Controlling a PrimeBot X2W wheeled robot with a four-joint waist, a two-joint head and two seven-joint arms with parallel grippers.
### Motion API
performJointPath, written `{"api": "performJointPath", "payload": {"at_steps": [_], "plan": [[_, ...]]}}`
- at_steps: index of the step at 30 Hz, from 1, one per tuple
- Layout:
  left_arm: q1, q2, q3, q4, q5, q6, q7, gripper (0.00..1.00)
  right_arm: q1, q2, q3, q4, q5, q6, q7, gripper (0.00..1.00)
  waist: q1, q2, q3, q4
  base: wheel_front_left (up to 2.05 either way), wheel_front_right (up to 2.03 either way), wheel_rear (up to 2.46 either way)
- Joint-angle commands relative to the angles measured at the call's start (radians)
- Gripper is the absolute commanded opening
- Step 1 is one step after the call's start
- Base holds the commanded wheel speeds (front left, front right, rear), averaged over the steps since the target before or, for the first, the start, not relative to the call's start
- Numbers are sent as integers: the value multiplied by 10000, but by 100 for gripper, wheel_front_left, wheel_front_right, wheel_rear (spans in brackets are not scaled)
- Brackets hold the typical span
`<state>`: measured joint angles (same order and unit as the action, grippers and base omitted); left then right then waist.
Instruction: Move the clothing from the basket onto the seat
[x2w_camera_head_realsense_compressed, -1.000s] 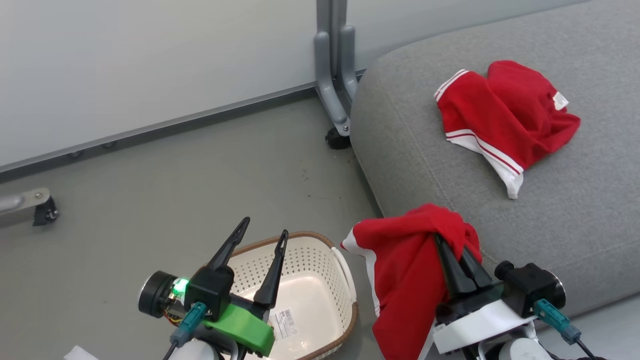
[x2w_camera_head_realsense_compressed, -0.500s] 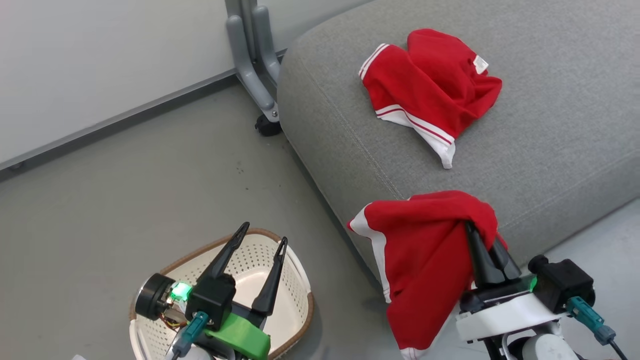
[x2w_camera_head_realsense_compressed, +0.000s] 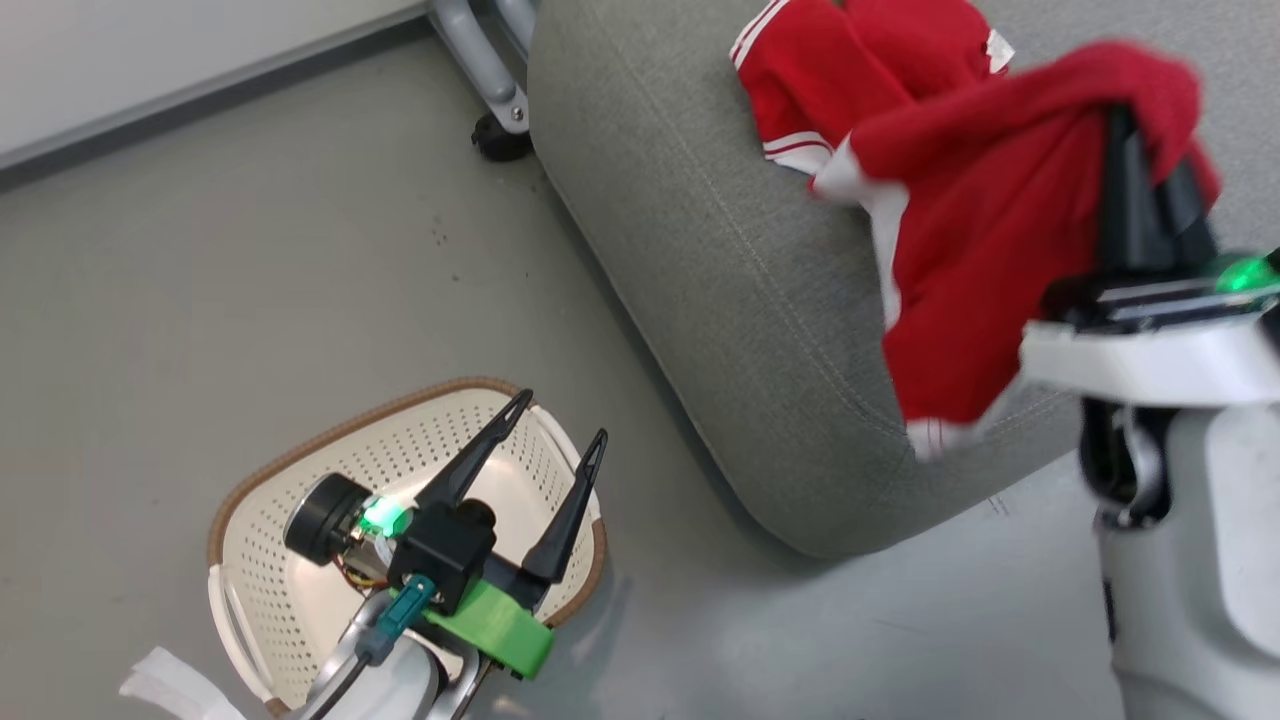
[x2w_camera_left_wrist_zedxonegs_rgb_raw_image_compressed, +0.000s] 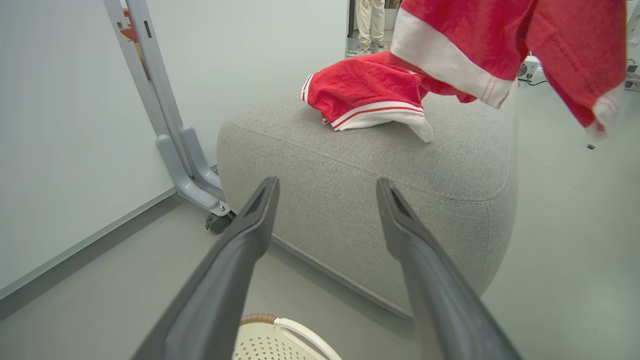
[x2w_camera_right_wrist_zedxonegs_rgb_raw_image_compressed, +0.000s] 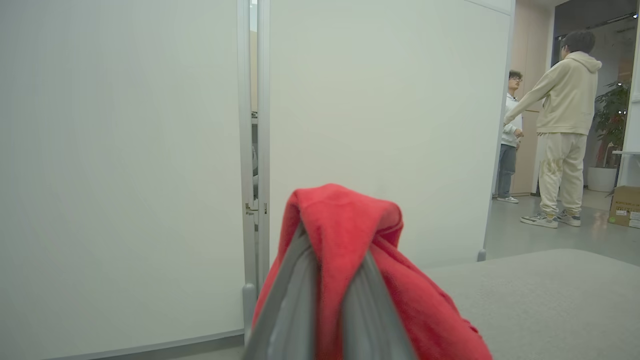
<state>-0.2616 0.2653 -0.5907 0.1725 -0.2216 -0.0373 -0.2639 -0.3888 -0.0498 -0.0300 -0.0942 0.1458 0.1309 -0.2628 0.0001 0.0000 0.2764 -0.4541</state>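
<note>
My right gripper (x2w_camera_head_realsense_compressed: 1140, 120) is shut on a red garment (x2w_camera_head_realsense_compressed: 960, 270) with white trim, which hangs in the air over the front edge of the grey seat (x2w_camera_head_realsense_compressed: 700, 250). The right wrist view has the same garment (x2w_camera_right_wrist_zedxonegs_rgb_raw_image_compressed: 345, 225) bunched over the fingers. A second red garment (x2w_camera_head_realsense_compressed: 800, 70) with white stripes lies on the seat behind it; the left wrist view has that lying garment (x2w_camera_left_wrist_zedxonegs_rgb_raw_image_compressed: 365, 90) and the hanging one (x2w_camera_left_wrist_zedxonegs_rgb_raw_image_compressed: 500, 40). The cream basket (x2w_camera_head_realsense_compressed: 290, 470) stands on the floor at lower left, with no garment visible inside. My left gripper (x2w_camera_head_realsense_compressed: 560, 425) is open above the basket's far side.
A grey partition foot with a caster (x2w_camera_head_realsense_compressed: 490, 110) stands on the floor left of the seat. White partition walls (x2w_camera_right_wrist_zedxonegs_rgb_raw_image_compressed: 125, 150) rise behind. Two persons (x2w_camera_right_wrist_zedxonegs_rgb_raw_image_compressed: 555, 130) stand in a doorway far beyond the seat. Grey floor (x2w_camera_head_realsense_compressed: 250, 250) lies between the basket and the wall.
My right gripper has risen with the red garment, from beside the seat's front edge to over the seat. The head camera has turned, shifting the whole picture. My left gripper stays open over the basket.
</note>
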Motion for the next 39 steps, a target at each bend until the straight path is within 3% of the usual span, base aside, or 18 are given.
{"api": "performJointPath", "payload": {"at_steps": [1, 5, 13, 19, 24, 25, 26, 27, 28, 29, 35, 39], "plan": [[-349, 85, -17, -42, 136, -93, 49, 100, -618, -16, -276, -43, -4, -3, -30, 0, -1, 0, 1321, 898, 0, 0, 0], [-1022, 193, -129, -234, 224, -363, 100, 100, -2592, -673, -1095, 359, -204, -5, -28, 0, -1, 0, 2462, 1729, 0, 0, 0], [-1882, 206, -174, -392, 192, -568, 45, 100, -5411, -2936, -2398, 2171, -358, -5, -28, 0, -1, 0, 3857, 3162, 0, 0, 0], [-2094, 111, -100, -425, 152, -519, -11, 100, -5495, -4032, -3541, 3847, -666, -5, -30, 0, -1, 0, 4208, 3759, 0, 0, 0], [-1947, 160, -63, -449, 93, -516, -9, 100, -4868, -4147, -4466, 5152, -907, -5, -30, 0, -1, 0, 4314, 3853, 0, 0, 0], [-1907, 149, -69, -433, 54, -536, -12, 100, -4670, -4148, -4626, 5404, -992, -5, -30, 5, -1, 0, 4322, 3873, 0, 0, 0], [-1892, 134, -72, -420, 48, -548, -13, 100, -4517, -4137, -4756, 5568, -1082, -5, -28, 38, -1, 0, 4328, 3889, 0, 0, 0], [-1886, 106, -60, -416, 33, -560, -14, 100, -4358, -4113, -4946, 5689, -1164, -5, -30, 47, -1, 0, 4336, 3908, 0, 0, 0], [-1886, 79, -44, -428, 8, -571, -9, 100, -4224, -4074, -5084, 5757, -1218, -5, -30, 94, -1, 0, 4334, 3920, 0, 0, 0], [-1885, 38, -6, -472, -34, -581, -11, 100, -4065, -3999, -5259, 5756, -1270, -5, -30, 100, -1, 0, 4322, 3925, 0, 0, 0], [-1661, -202, 179, -512, -444, -652, -2, 100, -3128, -3341, -5602, 5104, -1191, -5, -30, 100, -1, 0, 3809, 3769, 0, 0, 0], [-1525, -331, 260, -782, -448, -745, -3, 100, -2022, -2798, -5131, 4081, -594, -5, -28, 100, -1, 0, 3151, 3782, 0, 0, 0]]}}
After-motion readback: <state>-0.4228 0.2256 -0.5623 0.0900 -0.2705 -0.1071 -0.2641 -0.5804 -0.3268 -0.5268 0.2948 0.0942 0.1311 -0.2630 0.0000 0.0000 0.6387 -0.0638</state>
